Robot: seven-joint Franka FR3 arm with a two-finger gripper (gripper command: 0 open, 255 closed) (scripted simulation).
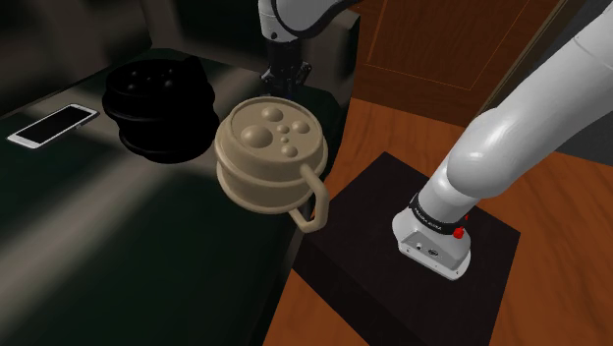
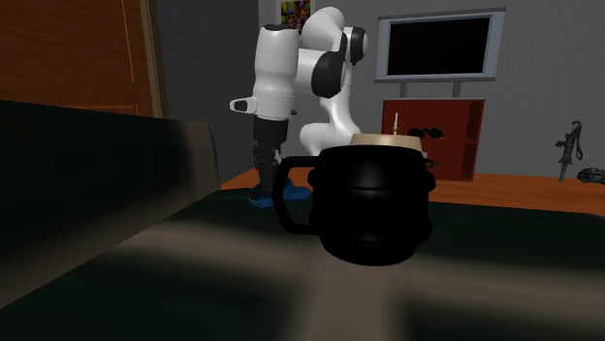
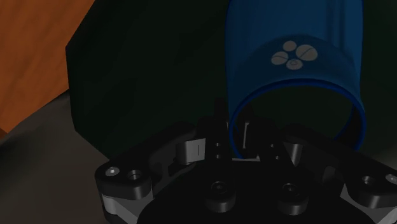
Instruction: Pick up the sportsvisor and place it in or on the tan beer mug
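The sports visor (image 3: 292,57) is blue with a white paw print and lies on the dark table near its far edge. My gripper (image 3: 232,143) reaches down onto it, and its fingers stand close together, clasping the visor's band. From the second exterior view the gripper (image 2: 264,186) stands upright over the blue visor (image 2: 268,201), which rests on the table. In the shoulder view the gripper (image 1: 285,79) is just behind the tan beer mug (image 1: 265,157). That mug stands upright near the table's right edge with its handle toward the stand. Its rim (image 2: 388,140) peeks over a black mug.
A black mug (image 1: 157,98) stands to the shoulder view's left of the tan one, and in the second exterior view this black mug (image 2: 373,203) hides most of it. A white phone (image 1: 54,125) lies at the far left. The table's edge (image 1: 295,256) drops to a wooden floor.
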